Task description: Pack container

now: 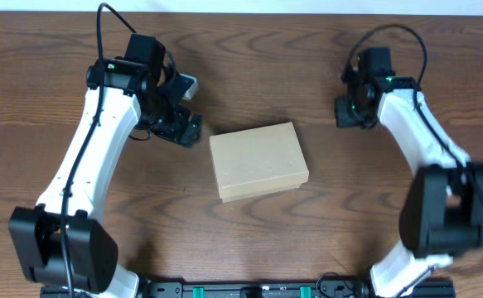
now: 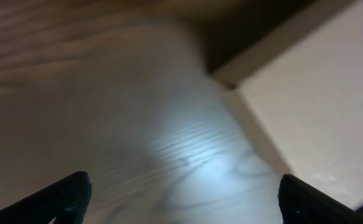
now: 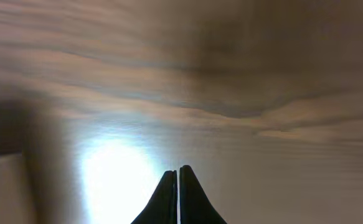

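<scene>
Brown wooden table point(image 1: 249, 240) carries one box point(image 1: 258, 161), tan cardboard, lying near the middle with its lid down, so its contents are hidden. Beyond it are two grippers. The left gripper point(image 1: 185, 126), just off the box's far left corner, stands wide open with only tabletop between its tips in the wrist view, while the right gripper point(image 1: 353, 109), well apart at far right, is pinched closed and empty.

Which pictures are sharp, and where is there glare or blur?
Overhead view: sharp, evenly lit, soft shadow along the cardboard box. Left wrist view: blurred throughout, pale glare on the wooden table beside the box. Right wrist view: soft focus, strong white glare left of the shut fingers.
</scene>
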### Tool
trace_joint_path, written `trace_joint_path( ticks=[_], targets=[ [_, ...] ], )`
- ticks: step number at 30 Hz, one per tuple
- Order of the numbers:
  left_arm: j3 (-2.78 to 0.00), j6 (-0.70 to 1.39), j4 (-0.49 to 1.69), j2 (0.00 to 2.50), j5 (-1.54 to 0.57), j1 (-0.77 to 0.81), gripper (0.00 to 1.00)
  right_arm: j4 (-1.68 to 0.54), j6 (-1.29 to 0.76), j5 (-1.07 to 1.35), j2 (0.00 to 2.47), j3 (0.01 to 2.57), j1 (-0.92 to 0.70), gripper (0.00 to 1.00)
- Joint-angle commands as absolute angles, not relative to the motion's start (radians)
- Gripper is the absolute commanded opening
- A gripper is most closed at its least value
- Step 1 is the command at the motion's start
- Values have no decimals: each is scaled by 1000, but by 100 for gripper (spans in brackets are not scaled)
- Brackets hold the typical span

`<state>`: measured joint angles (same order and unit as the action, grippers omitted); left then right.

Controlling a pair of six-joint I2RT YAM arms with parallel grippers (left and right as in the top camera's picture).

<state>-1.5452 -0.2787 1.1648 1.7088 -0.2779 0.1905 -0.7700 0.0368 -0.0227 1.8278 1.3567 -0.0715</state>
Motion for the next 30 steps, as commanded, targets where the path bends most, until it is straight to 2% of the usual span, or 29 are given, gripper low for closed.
trace_joint_path(
  ticks=[1, 8, 16, 24, 30],
  targets=[
    [-1554, -181, 1159, 1657, -100, 197, 95, -823, 57, -90, 1642, 1368, -195, 1],
    [-1449, -86, 1104, 1541, 14, 227, 95, -972, -129, -89, 1492, 1367, -420, 1],
    [-1204, 51, 995, 1311, 92, 242, 95, -1014, -327, -101, 1460, 1357, -625, 1],
    [-1137, 105, 1017, 1229, 135, 242, 95, -1016, -416, -93, 1460, 1309, -723, 1],
    [-1137, 110, 1016, 1229, 134, 242, 95, -958, -460, -31, 1460, 1149, -739, 1]
  ],
)
